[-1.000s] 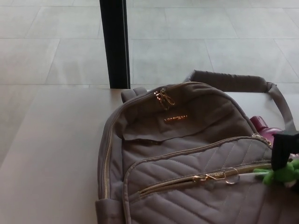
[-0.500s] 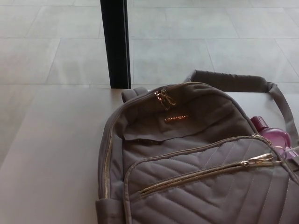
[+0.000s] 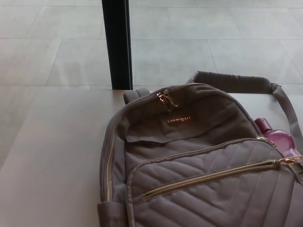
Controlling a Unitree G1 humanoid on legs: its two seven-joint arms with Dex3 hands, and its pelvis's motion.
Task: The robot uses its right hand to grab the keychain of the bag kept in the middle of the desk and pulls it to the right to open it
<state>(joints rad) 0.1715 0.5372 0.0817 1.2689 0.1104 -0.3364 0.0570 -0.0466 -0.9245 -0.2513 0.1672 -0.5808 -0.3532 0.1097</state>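
Note:
A grey quilted backpack (image 3: 189, 156) lies flat on the pale desk (image 3: 52, 161), filling the lower right of the head view. Its front pocket zipper line (image 3: 208, 178) runs in gold from lower left up to the right, and the gold slider (image 3: 286, 161) sits at the far right end near the picture's edge. A second pair of gold pulls (image 3: 166, 100) rests at the top of the bag. Neither hand shows, and the green keychain is out of the picture.
A pink bottle (image 3: 279, 138) pokes out of the bag's right side pocket. The grey shoulder strap (image 3: 236, 81) loops behind the bag. A black post (image 3: 117, 45) stands beyond the desk's far edge, with tiled floor behind.
The right hand and the green keychain have left the picture to the right. The front pocket slider has travelled from the middle of the zipper line to its far right end.

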